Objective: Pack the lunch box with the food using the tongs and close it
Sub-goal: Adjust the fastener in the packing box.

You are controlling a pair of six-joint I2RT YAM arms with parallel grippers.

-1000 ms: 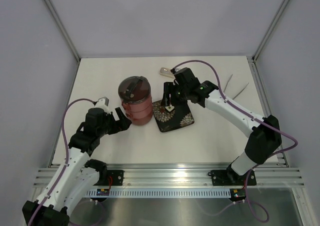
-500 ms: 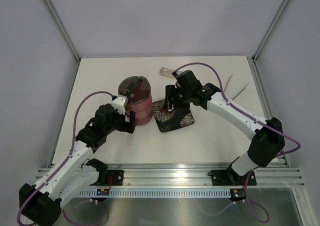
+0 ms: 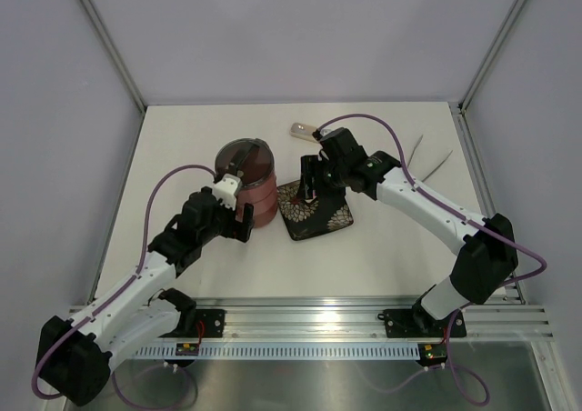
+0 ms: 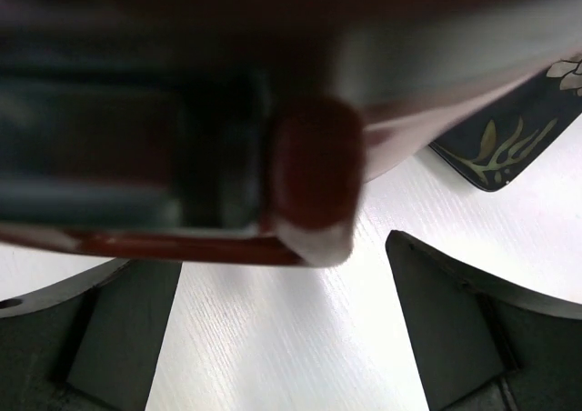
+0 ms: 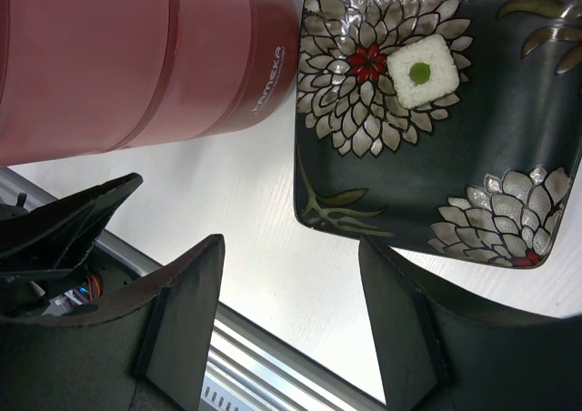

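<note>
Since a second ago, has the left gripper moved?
Yes. The left gripper has moved right and away from the arm bases, closing on the lunch box, which stayed beside the plate.

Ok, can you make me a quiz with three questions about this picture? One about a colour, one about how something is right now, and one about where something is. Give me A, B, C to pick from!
1. What colour is the dot on the white square on the plate?
A. blue
B. green
C. yellow

2. How is the lunch box right now?
A. stacked up and closed
B. split into separate bowls
C. tipped on its side

3. Where are the tongs?
A. on the plate
B. inside the lunch box
C. on the table, far right, away from the plate

Answers:
1 B: the right wrist view shows a green dot in the middle of the square.
2 A: the red tiers stand in one tower with the grey top on.
3 C: they lie on bare table beyond the right arm.
</note>
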